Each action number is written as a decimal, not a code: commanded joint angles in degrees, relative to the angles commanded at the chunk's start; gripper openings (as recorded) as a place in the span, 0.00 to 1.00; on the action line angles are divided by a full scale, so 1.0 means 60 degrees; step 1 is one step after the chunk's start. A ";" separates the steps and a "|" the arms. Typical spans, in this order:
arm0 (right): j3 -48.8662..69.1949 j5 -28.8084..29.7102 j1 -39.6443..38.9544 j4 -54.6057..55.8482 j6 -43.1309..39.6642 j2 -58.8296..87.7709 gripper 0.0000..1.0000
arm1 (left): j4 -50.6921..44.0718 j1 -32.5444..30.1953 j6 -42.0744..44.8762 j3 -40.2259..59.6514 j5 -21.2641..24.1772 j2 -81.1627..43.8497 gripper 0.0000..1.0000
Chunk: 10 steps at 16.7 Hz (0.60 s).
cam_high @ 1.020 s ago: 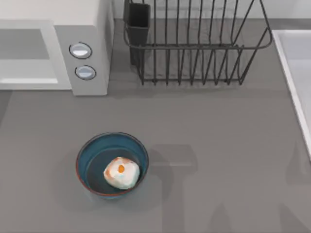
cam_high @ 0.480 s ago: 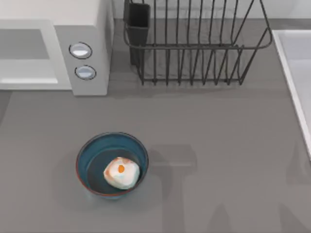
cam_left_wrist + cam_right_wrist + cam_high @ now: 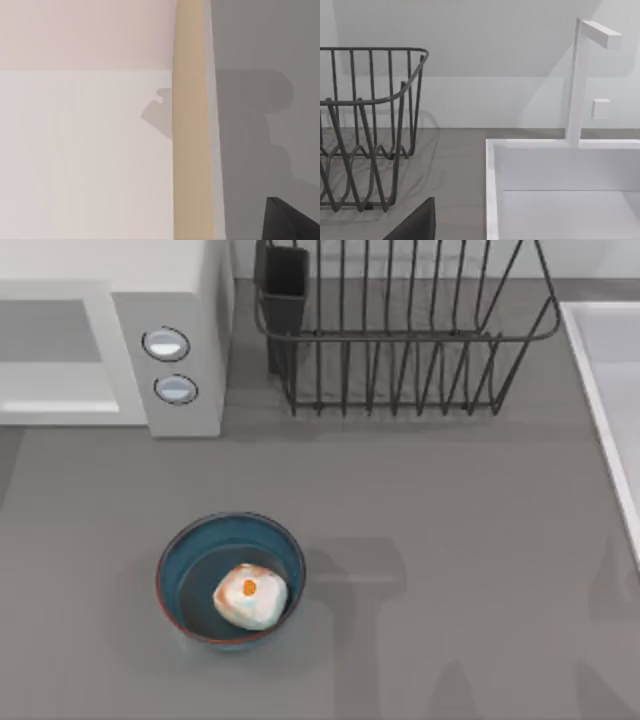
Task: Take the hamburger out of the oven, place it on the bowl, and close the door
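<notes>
The hamburger (image 3: 250, 596) lies inside the bowl (image 3: 172, 558), resting on its dark teal bottom a little toward the lower right of the bowl's inside. The bowl stands on the grey counter (image 3: 450, 540) in the lower left part of the top view. Above it, in the upper left of the frame, sits the oven (image 3: 185, 280), its two round knobs (image 3: 166, 343) stacked on the front panel. The oven's front is open, its pale inside showing.

To the right of the oven, along the upper middle of the frame, stands a dark wire dish rack (image 3: 400, 330) with a small dark cup holder (image 3: 286, 280) at its left end. A white sink (image 3: 605, 390) runs down the right edge; the right wrist view shows its basin (image 3: 560, 190) and a white faucet (image 3: 580, 75) beside the rack (image 3: 365, 125).

No end effector appears near the hamburger or bowl, so whether either one is open or holds anything cannot be told. The left wrist view looks onto a pale flat surface and a tan strip (image 3: 190, 125).
</notes>
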<state>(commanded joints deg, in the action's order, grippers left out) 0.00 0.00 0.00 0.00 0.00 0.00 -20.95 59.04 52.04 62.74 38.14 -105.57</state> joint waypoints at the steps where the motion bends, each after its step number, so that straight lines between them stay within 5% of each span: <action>1: 0.0000 0.0000 0.0000 0.0000 0.0000 0.0000 1.00 | 0.0157 -0.0149 -0.0163 -0.0319 -0.0074 0.0271 0.00; 10: 0.0000 0.0000 0.0000 0.0000 0.0000 0.0000 1.00 | 0.1577 -0.1443 -0.1598 -0.3306 -0.0711 0.2618 0.00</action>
<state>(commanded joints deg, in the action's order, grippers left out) 0.00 0.00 0.00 0.00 0.00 0.00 -11.48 50.39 42.45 42.90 33.88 -89.86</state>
